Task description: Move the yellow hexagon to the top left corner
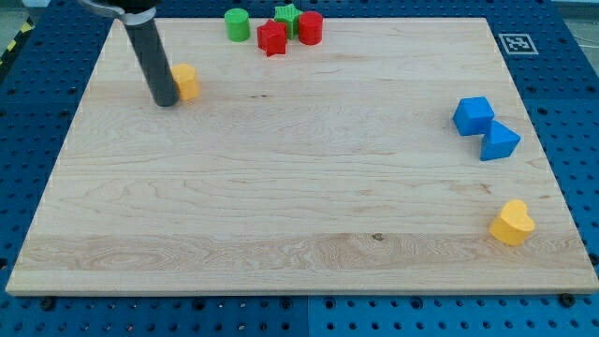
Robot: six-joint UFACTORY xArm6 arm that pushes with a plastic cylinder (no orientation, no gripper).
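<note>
The yellow hexagon (187,81) sits on the wooden board near the view's top left, partly hidden behind my rod. My tip (165,101) rests on the board just left of the hexagon and touches or nearly touches its left side. The rod rises from there toward the view's top left corner.
A green cylinder (236,24), a red star block (272,38), a green star block (285,15) and a red cylinder (310,28) cluster at the top edge. A blue cube (474,115) and blue triangular block (500,141) sit at right. A yellow heart block (512,223) lies at lower right.
</note>
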